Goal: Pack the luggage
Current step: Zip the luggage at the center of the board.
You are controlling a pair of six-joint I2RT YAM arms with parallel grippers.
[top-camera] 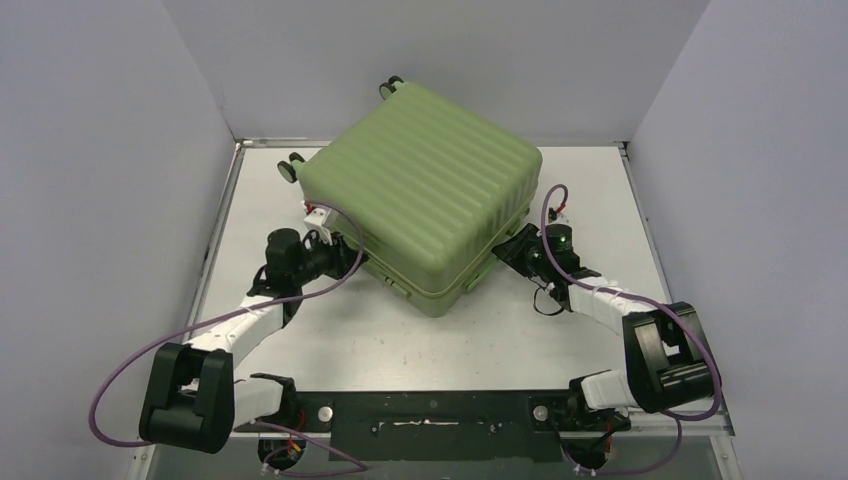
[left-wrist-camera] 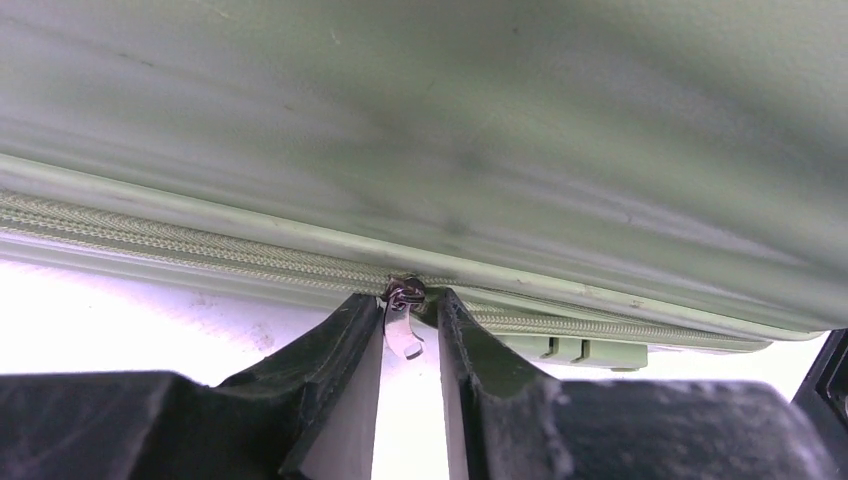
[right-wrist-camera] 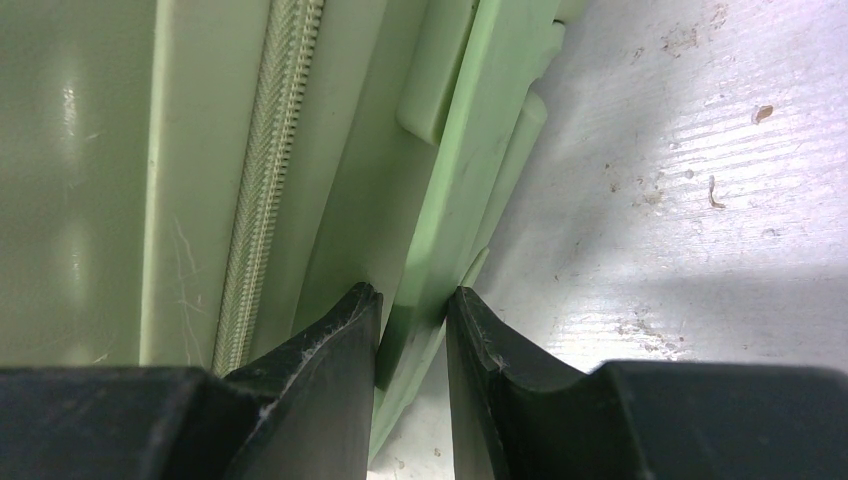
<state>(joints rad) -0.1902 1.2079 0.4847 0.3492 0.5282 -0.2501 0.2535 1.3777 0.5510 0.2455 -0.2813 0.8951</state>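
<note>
A robotics lab test cell is indicated: a scuffed white counter (top-camera: 420, 345) is boxed in by plain pale grey partition walls (top-camera: 100, 150). A black-and-white left robot arm (top-camera: 235, 335) and its right twin (top-camera: 612, 300) are bolted to a black base plate (top-camera: 430, 428), and loose purple cables (top-camera: 125, 368) are looped from them.

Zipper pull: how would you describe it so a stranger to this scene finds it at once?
Find the green luggage and follow the woven zipper track along its side seam. The zipper pull is the only small shiny metal tab hanging there.
</note>
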